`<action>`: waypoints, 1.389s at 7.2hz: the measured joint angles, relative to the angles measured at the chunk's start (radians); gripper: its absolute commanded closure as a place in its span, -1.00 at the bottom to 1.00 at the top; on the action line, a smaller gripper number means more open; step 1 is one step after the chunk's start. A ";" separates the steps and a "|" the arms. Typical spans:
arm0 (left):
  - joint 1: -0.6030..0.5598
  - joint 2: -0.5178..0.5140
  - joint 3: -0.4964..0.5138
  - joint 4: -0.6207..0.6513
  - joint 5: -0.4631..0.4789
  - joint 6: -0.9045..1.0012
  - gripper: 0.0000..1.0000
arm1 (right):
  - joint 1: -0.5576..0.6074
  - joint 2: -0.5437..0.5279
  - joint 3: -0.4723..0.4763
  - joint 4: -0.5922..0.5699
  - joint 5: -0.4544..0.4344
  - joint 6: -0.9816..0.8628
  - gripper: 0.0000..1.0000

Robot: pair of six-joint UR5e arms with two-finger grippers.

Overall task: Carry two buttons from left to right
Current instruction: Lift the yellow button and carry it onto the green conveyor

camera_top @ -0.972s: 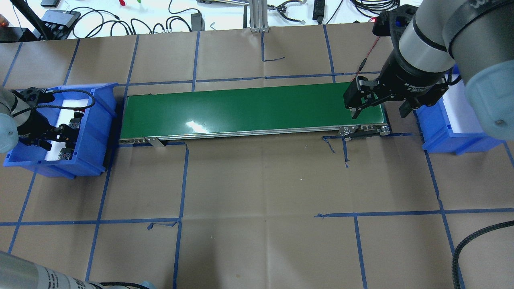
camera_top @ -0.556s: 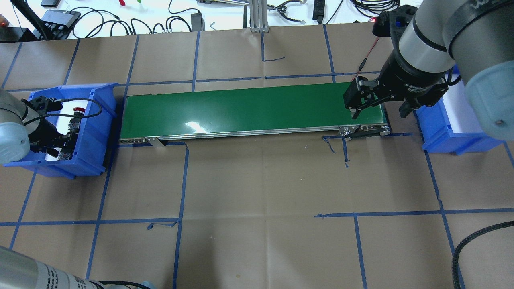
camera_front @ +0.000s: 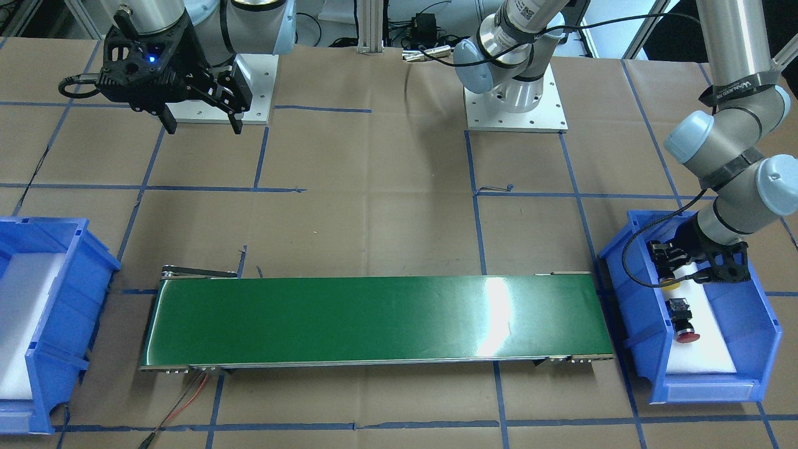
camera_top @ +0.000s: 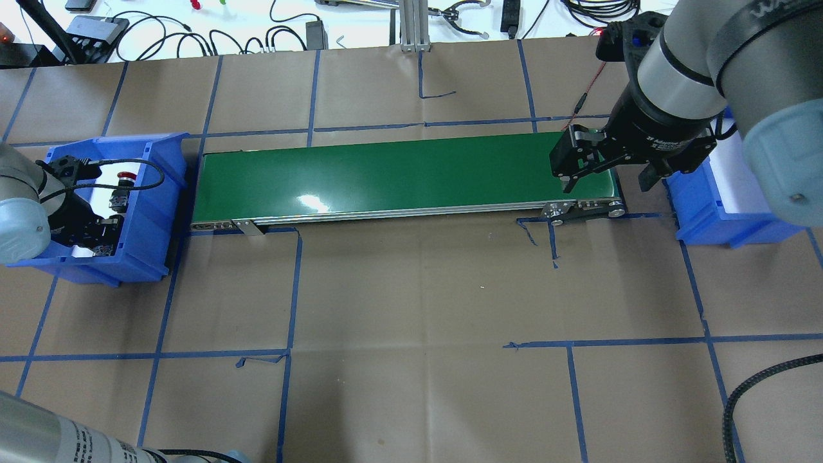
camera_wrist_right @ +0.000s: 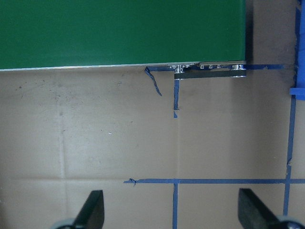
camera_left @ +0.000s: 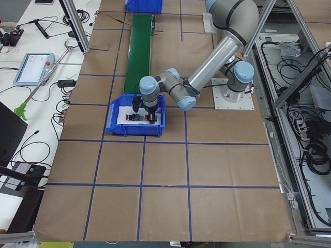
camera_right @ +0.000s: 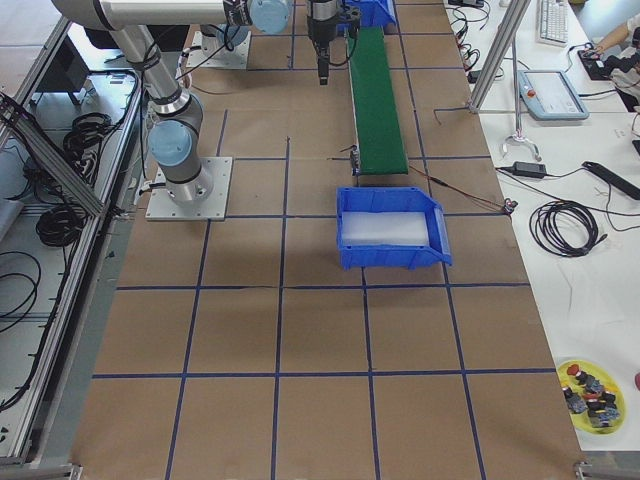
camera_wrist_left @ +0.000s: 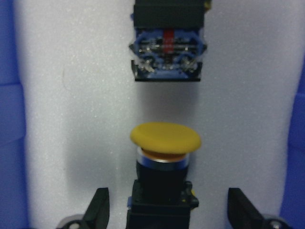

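First pickup is getting underway: the left gripper (camera_wrist_left: 169, 210) is straddling the yellow button (camera_wrist_left: 165, 138), jaws wide and not touching, the red button (camera_wrist_left: 167, 47) lying just ahead; closing is looking like the next move. The right gripper (camera_front: 203, 123) is hanging wide open

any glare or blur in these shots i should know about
Overhead exterior view: a white glare patch on the glossy green conveyor belt, left of its middle. Front-facing view: the same belt shines right of its middle. Left wrist view: the yellow-capped push-button looks slightly soft.
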 measured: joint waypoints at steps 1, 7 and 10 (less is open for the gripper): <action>0.000 0.004 0.002 -0.003 -0.001 -0.003 0.62 | -0.001 0.000 0.000 0.000 0.000 0.000 -1.00; -0.009 0.040 0.276 -0.279 -0.001 -0.007 0.88 | 0.001 0.000 0.000 -0.001 0.001 0.000 -1.00; -0.072 0.041 0.479 -0.481 -0.003 -0.027 0.88 | 0.001 0.000 0.000 0.000 0.000 0.000 -1.00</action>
